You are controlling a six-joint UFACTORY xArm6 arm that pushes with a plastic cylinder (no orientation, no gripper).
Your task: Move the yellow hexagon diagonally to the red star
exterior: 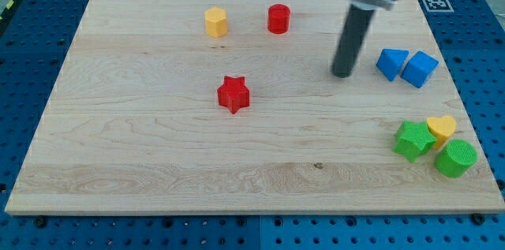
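Yellow marks our target: the yellow hexagon [215, 22] sits on the desk [142, 155] up and to the view's left of the red star [233, 94], well apart from it. A red cylinder [278, 18] stands just to the view's right of the hexagon. We carry no hand — only a rod, so no open or closed state applies. Our tip [342, 73] rests well to the view's right of the red star, near two blue blocks [405, 66].

Risks, as we judge them:
- Approaching from the right may clip the red cylinder.
- An off-centre push could spin the hexagon off line — or knock the star.
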